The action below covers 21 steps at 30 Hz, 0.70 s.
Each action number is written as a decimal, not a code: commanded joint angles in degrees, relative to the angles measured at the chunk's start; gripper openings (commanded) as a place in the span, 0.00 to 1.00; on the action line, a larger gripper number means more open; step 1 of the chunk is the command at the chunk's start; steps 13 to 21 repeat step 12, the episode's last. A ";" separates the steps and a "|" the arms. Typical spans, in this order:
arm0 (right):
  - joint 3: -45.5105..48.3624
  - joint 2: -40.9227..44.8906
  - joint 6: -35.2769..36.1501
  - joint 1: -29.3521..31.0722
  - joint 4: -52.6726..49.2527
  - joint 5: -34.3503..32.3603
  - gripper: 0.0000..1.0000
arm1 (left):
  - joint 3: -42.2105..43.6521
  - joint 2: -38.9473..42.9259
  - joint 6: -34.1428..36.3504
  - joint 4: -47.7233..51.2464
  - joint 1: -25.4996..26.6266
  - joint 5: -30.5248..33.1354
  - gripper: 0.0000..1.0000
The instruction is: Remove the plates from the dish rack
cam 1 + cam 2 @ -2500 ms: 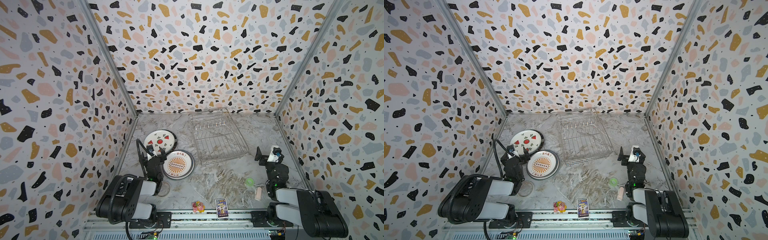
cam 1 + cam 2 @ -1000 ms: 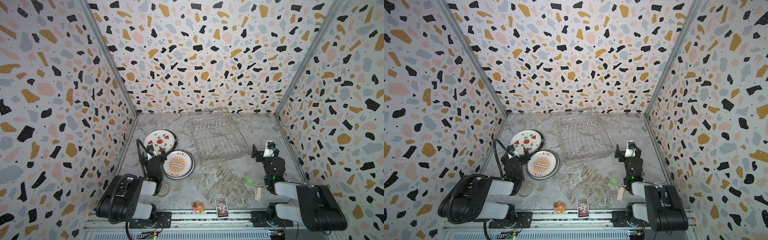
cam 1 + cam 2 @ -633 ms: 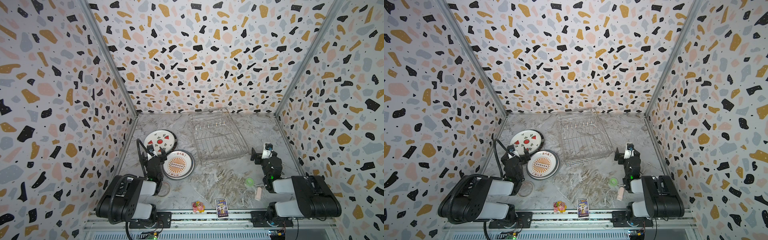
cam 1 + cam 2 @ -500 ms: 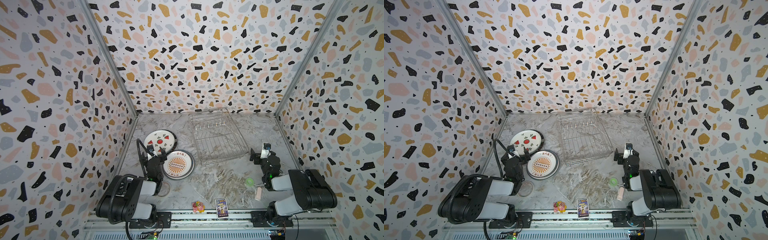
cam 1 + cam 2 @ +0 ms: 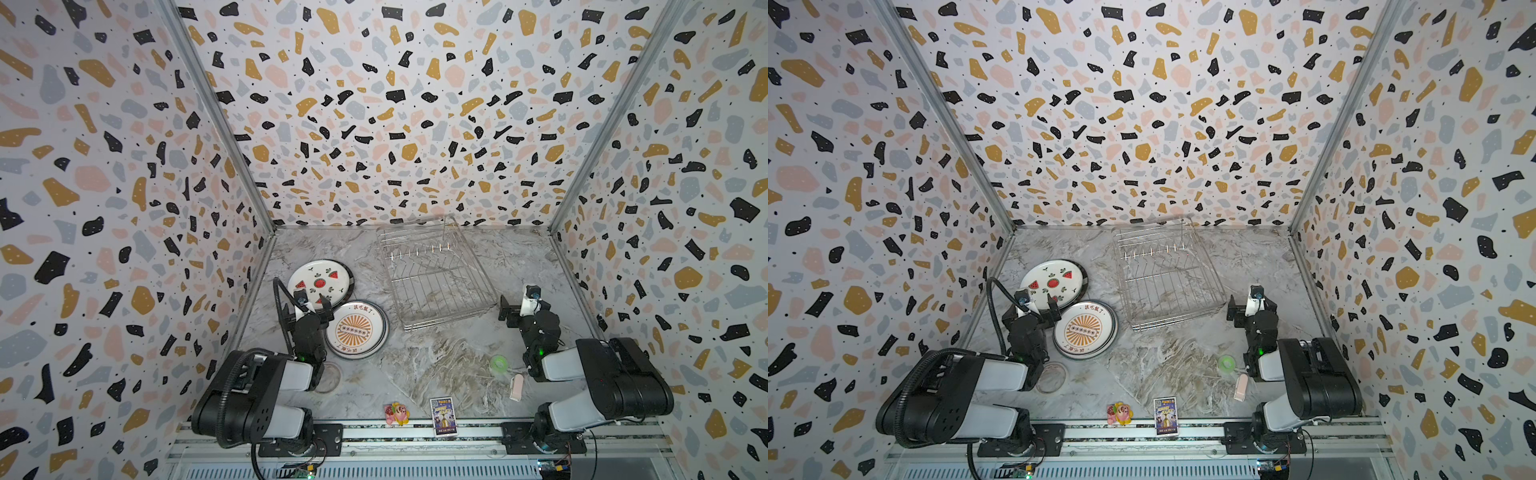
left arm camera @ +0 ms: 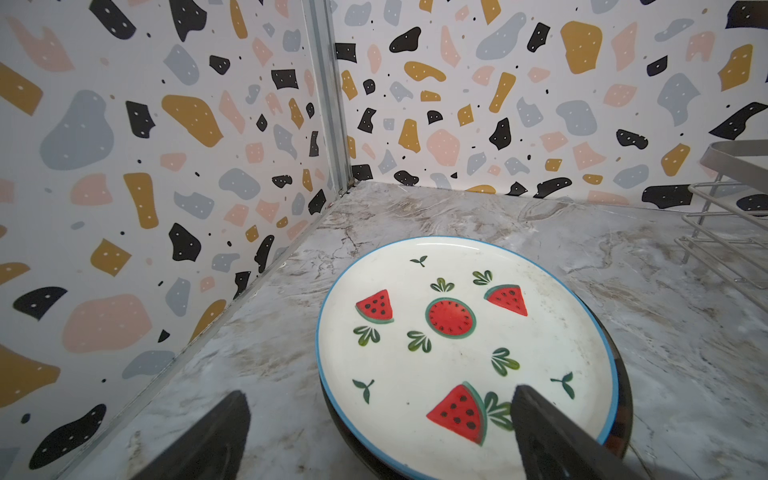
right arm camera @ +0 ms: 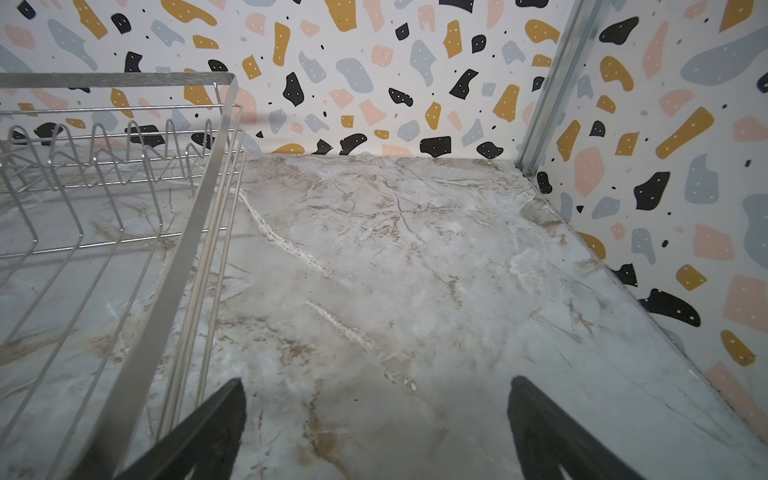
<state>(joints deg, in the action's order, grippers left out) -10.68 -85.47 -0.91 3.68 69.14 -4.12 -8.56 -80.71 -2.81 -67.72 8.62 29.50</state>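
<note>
Plates (image 5: 356,330) lie in two flat stacks on the table (image 5: 415,365), left of the dish rack (image 5: 436,282). My left claw (image 5: 311,306) hangs low over the watermelon plate (image 6: 449,332), at its near edge, jaws wide apart. My right claw (image 5: 519,309), equally spread, hovers beside the rack's right side.

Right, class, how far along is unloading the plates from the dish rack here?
Done: the dish rack stands bare; the plates lie in two stacks on the table, topped by the watermelon plate and the sunburst plate. In hand: nothing, the left gripper and right gripper are open and empty. Left: nothing visible to unload.
</note>
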 commanded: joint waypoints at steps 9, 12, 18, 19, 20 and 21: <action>-2.31 -0.67 0.91 0.81 0.98 -0.98 0.99 | -0.23 0.81 -0.18 -2.24 -0.45 0.10 1.00; -1.34 0.35 1.16 1.00 1.67 -0.80 0.99 | -0.23 0.79 -0.16 -2.24 -0.45 0.14 1.00; -1.34 0.35 1.16 1.00 1.67 -0.80 0.99 | -0.23 0.79 -0.16 -2.24 -0.45 0.14 1.00; -1.34 0.35 1.16 1.00 1.67 -0.80 0.99 | -0.23 0.79 -0.16 -2.24 -0.45 0.14 1.00; -1.34 0.35 1.16 1.00 1.67 -0.80 0.99 | -0.23 0.79 -0.16 -2.24 -0.45 0.14 1.00; -1.34 0.35 1.16 1.00 1.67 -0.80 0.99 | -0.23 0.79 -0.16 -2.24 -0.45 0.14 1.00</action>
